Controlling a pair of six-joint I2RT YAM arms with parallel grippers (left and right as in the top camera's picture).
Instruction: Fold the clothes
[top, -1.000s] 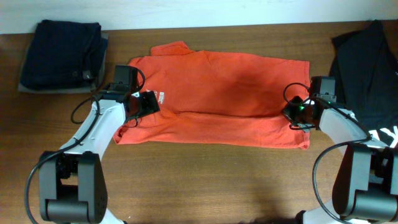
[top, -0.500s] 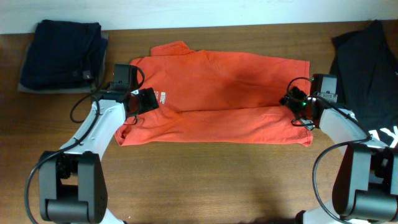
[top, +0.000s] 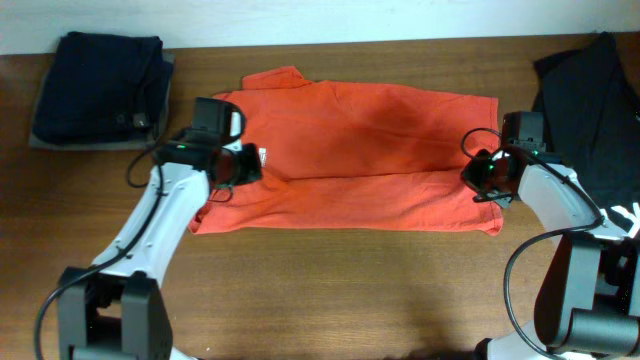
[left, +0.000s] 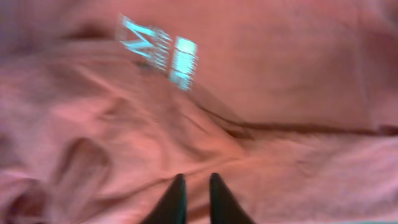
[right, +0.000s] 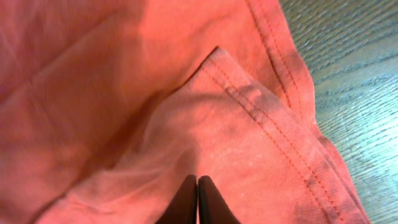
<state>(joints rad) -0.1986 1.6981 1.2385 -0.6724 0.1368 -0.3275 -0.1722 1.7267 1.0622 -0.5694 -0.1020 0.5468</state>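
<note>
Red-orange T-shirt (top: 370, 130) lies folded lengthwise on the table (top: 330, 290), with bare wood along its near edge.
Left gripper (left: 195, 183) is empty above the cloth near the white lettering (left: 158, 53); right gripper (right: 198, 183) is empty just above the cloth beside the stitched hem (right: 273, 118).

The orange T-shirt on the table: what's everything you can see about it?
The red-orange T-shirt lies spread sideways on the wooden table. It looks like soft cotton and is lightly wrinkled. A long fold line runs across its middle, with one layer lying over another. Small white lettering shows near its left end, and a double-stitched hem at its right. The left gripper and the right gripper are both empty above the cloth, one at either end.
</note>
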